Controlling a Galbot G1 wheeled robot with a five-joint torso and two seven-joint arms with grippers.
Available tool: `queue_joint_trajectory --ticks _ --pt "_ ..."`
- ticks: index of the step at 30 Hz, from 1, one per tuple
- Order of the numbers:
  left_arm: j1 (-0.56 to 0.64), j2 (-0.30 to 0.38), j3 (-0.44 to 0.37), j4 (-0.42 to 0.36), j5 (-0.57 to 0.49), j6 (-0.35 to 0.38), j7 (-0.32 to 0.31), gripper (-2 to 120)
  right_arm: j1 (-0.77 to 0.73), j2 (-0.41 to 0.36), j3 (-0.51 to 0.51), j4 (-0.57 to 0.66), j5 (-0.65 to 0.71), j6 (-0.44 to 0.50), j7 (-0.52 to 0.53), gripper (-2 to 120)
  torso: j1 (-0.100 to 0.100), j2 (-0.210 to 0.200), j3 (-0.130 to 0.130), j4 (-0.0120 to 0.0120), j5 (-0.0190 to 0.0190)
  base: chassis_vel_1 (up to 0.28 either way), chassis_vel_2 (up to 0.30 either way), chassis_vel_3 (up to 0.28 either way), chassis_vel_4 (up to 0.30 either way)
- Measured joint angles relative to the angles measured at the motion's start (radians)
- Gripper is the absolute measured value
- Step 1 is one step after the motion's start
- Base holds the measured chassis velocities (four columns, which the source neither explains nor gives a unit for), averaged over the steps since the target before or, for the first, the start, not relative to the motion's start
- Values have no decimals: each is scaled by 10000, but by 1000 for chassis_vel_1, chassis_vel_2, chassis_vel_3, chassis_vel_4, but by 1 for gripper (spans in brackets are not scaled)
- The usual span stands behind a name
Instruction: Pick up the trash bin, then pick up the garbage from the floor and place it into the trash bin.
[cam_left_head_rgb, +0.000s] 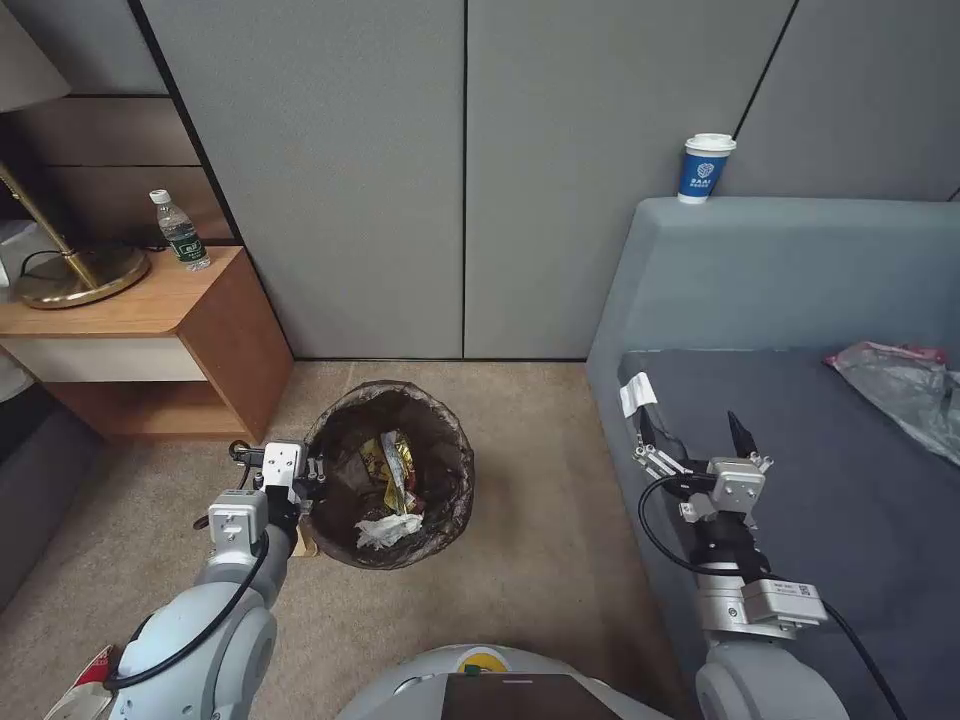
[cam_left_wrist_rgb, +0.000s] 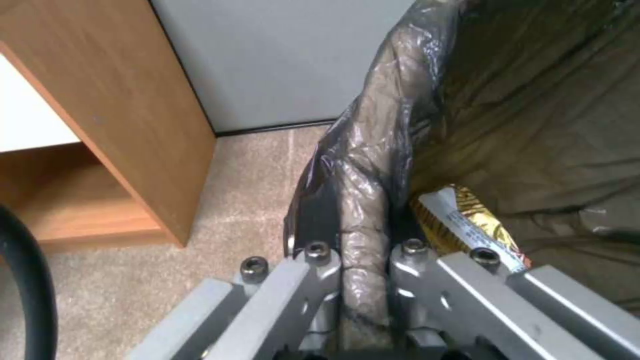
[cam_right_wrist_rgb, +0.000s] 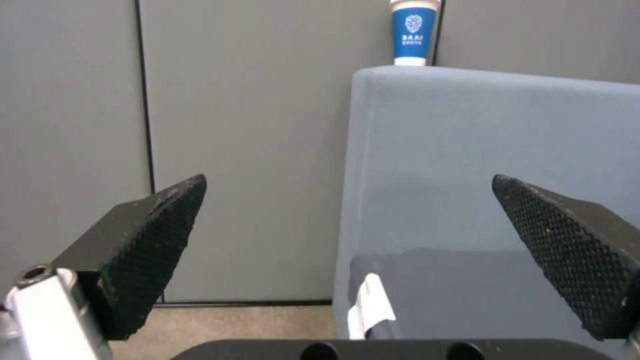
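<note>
Dark brown-black plastic lines the small round trash bin (cam_left_head_rgb: 392, 475), which stands on beige carpet (cam_left_head_rgb: 540, 560) between a wooden bedside cabinet (cam_left_head_rgb: 190, 330) and a grey-blue bed (cam_left_head_rgb: 800, 300). My left gripper (cam_left_head_rgb: 312, 478) is clamped on the bin's left rim; the left wrist view shows the folded bag edge (cam_left_wrist_rgb: 363, 210) pinched tight between the metal fingers (cam_left_wrist_rgb: 313, 280), a detail the head view leaves hidden. From above, a yellow snack wrapper (cam_left_head_rgb: 395, 465) and a crumpled white tissue (cam_left_head_rgb: 385, 530) lie inside the bin. My right gripper (cam_left_head_rgb: 697, 428) hovers over the bed's mattress, its black textured pads (cam_right_wrist_rgb: 153, 240) spread wide apart and holding nothing. Beyond them the right wrist view shows a blue-and-white lidded paper cup (cam_right_wrist_rgb: 413, 32) on the headboard.
</note>
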Motion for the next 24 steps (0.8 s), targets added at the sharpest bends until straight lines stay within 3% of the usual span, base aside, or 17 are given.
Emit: queue_joint_trajectory --ticks 24 --pt "-71 -101 56 47 5 15 -4 2 -27 -70 -45 -41 85 -196 -49 100 0 -1 0 0 0 4 7 5 3"
